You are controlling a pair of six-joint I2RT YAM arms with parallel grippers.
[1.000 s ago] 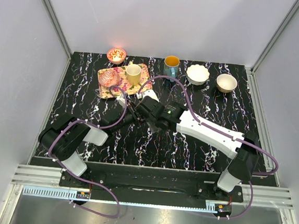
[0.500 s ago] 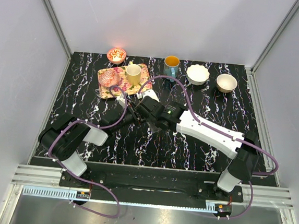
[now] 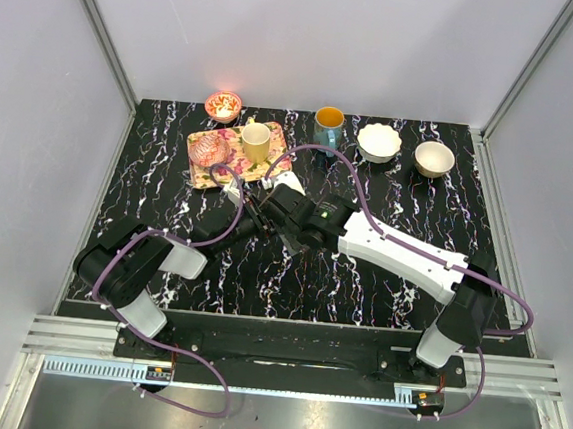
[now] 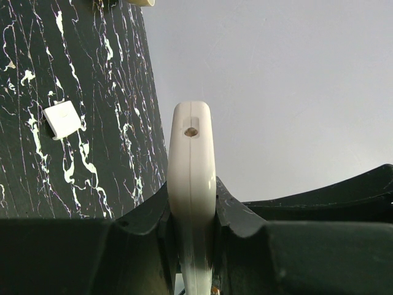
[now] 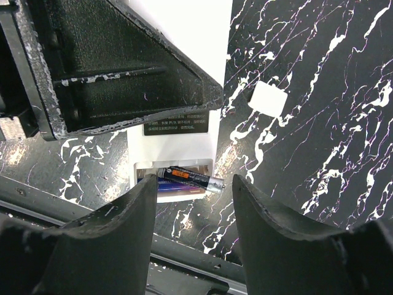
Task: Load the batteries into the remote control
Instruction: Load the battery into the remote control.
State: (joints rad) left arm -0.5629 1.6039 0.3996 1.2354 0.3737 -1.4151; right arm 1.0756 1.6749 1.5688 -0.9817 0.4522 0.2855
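My left gripper point(image 4: 191, 206) is shut on the white remote control point(image 4: 191, 153), seen edge-on in the left wrist view. In the right wrist view the remote's back point(image 5: 184, 67) faces up with its battery recess open. A purplish battery point(image 5: 178, 191) lies in the recess. A dark battery with an orange label point(image 5: 187, 177) lies askew on top, its metal end poking past the recess's right edge. My right gripper point(image 5: 191, 206) is open and empty just above the recess. In the top view both grippers meet mid-table, left point(image 3: 250, 214) and right point(image 3: 277, 207).
The small white square cover point(image 5: 270, 98) lies on the black marbled table beside the remote, also in the left wrist view point(image 4: 61, 118). At the back are a patterned tray point(image 3: 205, 172) with a cup, a small bowl, a teal mug point(image 3: 327, 125) and two bowls.
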